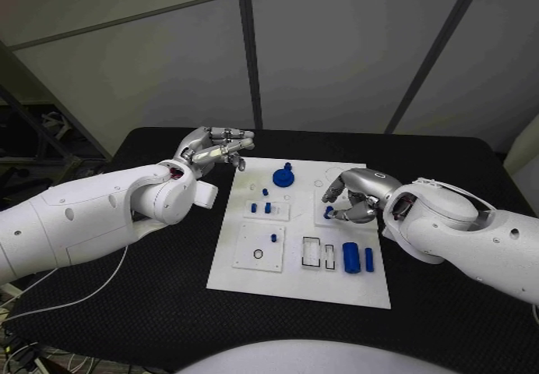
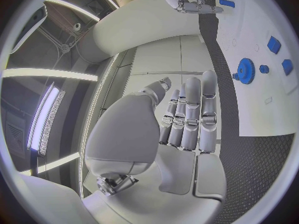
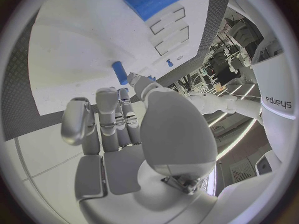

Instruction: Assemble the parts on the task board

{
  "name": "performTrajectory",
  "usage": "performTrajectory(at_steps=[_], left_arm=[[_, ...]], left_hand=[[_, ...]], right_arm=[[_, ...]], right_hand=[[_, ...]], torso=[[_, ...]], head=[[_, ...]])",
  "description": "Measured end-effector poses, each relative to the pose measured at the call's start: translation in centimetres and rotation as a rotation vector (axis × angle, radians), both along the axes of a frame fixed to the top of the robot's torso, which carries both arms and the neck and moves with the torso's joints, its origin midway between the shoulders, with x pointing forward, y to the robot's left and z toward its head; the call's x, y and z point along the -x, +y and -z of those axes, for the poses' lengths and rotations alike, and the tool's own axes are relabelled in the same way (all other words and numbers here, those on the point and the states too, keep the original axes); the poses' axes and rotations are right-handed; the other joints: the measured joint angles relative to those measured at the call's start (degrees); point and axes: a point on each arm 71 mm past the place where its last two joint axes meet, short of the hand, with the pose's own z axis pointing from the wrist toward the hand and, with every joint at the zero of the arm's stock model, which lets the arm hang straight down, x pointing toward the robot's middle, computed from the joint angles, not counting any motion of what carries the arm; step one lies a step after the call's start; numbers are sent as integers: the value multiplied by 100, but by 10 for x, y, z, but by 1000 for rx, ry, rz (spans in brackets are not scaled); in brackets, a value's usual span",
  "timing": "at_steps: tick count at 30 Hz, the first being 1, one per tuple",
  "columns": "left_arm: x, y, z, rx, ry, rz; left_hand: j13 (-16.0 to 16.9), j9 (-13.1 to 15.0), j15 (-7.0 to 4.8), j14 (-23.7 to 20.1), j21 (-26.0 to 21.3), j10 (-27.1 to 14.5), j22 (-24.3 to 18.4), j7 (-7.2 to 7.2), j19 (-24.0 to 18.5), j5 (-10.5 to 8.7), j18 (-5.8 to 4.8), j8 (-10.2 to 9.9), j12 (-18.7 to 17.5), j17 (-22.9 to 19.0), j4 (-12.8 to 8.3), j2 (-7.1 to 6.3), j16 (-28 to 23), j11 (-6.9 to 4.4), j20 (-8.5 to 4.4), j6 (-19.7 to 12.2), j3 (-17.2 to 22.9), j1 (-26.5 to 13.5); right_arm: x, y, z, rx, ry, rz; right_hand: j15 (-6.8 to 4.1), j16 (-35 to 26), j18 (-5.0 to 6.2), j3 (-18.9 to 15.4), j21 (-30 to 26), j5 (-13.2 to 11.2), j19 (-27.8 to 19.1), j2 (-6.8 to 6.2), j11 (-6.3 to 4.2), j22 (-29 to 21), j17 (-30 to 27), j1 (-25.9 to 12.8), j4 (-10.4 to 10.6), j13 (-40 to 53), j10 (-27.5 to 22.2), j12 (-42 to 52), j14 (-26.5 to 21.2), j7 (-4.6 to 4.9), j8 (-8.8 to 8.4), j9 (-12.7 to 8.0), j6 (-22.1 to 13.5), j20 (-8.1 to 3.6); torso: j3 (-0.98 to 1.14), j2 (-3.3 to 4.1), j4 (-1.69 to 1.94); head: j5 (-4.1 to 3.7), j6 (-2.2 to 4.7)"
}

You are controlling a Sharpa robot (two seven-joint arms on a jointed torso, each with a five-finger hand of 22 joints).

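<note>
The right hand (image 1: 354,196) has its fingers reaching for a small blue cylindrical peg (image 1: 329,211) near the flat white task board's (image 1: 297,292) right edge. The left hand (image 1: 213,148), fingers released, hovers off its far left corner.

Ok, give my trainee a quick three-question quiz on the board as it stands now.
1. True or false: the blue gear lies on the black table, off the task board.
2. Which is nearer the two large blue cylinders? A. left robot hand. B. right robot hand.
3. Fill in (near/far): seen from the robot, the blue gear sits toward the task board's ___ edge.
Key: 1 false; 2 B; 3 far.
</note>
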Motion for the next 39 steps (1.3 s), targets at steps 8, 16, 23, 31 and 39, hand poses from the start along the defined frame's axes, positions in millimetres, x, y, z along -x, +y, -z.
performTrajectory(at_steps=[8, 16, 23, 31, 39], left_arm=[[0, 0, 1, -1, 3, 2], [-1, 0, 1, -1, 7, 4], [-1, 0, 1, -1, 9, 6], [-1, 0, 1, 1, 13, 12], [-1, 0, 2, 1, 16, 16]], left_hand=[[0, -5, 0, 0, 0, 0, 0, 21, 0, 0, 0, 0, 21, -6, 0, 0, 0, 0, 0, -21, 0, 0], [0, -4, 0, 0, 0, 0, 1, 21, 0, 0, 0, 0, 21, -11, 0, 0, 0, 0, 0, -21, 0, 0], [0, -4, 0, 0, 0, 0, 1, 21, 0, 0, 0, 0, 21, -11, 0, 0, 0, 0, 0, -21, 0, 0], [0, -3, 0, 0, 0, 1, 1, 20, 0, 0, 0, 0, 21, -14, 0, 0, 0, 0, 0, -20, 0, 0], [0, -3, 9, -33, 0, -20, 15, 20, 0, 22, 0, 0, 48, -46, -79, 75, 0, 20, 0, -20, 80, 75]], right_arm=[[0, 3, 2, 47, 10, -15], [-1, 5, 4, 63, 8, -17], [-2, 7, 4, 68, 6, -12], [-4, 8, 4, 76, 1, -7], [-4, 9, 4, 86, -11, -5]], right_hand=[[0, 30, 0, -55, 0, 0, 0, 51, -43, 55, 6, 51, 55, 14, 43, 90, 0, 48, 0, 7, 48, 0], [-55, 298, -96, 21, 344, 33, 286, 206, -82, 240, 255, 205, 82, 33, 438, 260, 55, 71, 46, 37, 250, -33], [-93, 734, -183, 149, 803, -31, 502, 335, -197, 239, 726, 335, 46, 79, 937, 351, 93, 32, 164, 74, 585, -71], [-124, 826, -182, 204, 870, -62, 522, 391, -224, 239, 807, 391, -10, 84, 1008, 347, 81, 6, 179, 92, 640, -91], [-124, 828, -272, 241, 892, -85, 522, 417, -205, 238, 806, 418, -48, 84, 1027, 278, 81, 9, 177, 87, 642, -91]], torso=[[-1, -5, -1], [0, -7, -3], [1, -6, -3], [1, -4, -3], [1, -4, -9]], head=[[-41, -14], [-47, -7], [-60, -4], [-68, -20], [-90, -31]])
